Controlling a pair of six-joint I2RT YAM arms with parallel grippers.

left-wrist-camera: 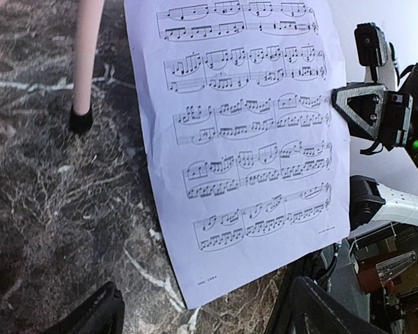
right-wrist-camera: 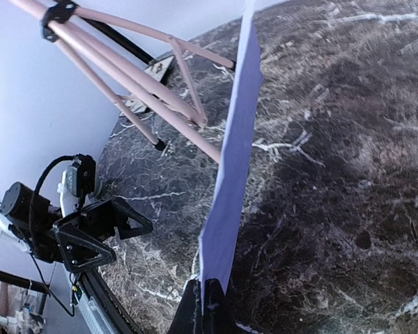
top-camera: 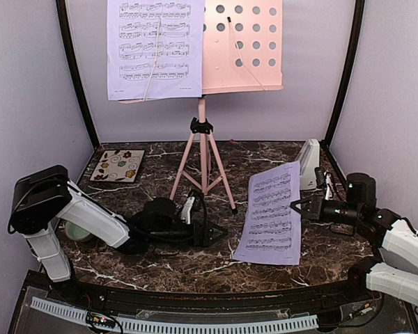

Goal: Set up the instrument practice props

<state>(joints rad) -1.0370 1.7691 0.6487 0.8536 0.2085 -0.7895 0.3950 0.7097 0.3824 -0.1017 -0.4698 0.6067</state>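
Between right fingers (right-wrist-camera: 189,314), page (right-wrist-camera: 233,160) (edge-on) pinched.

Two pages (top-camera: 155,49) (top-camera: 272,212), one stand (top-camera: 245,43), one metronome (top-camera: 309,163)

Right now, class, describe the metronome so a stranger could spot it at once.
Start at the pink stand in the middle and look right, past the loose sheet, to the back right corner. There stands the metronome: small, white, tapering upward, solid where the sheet is thin printed paper.
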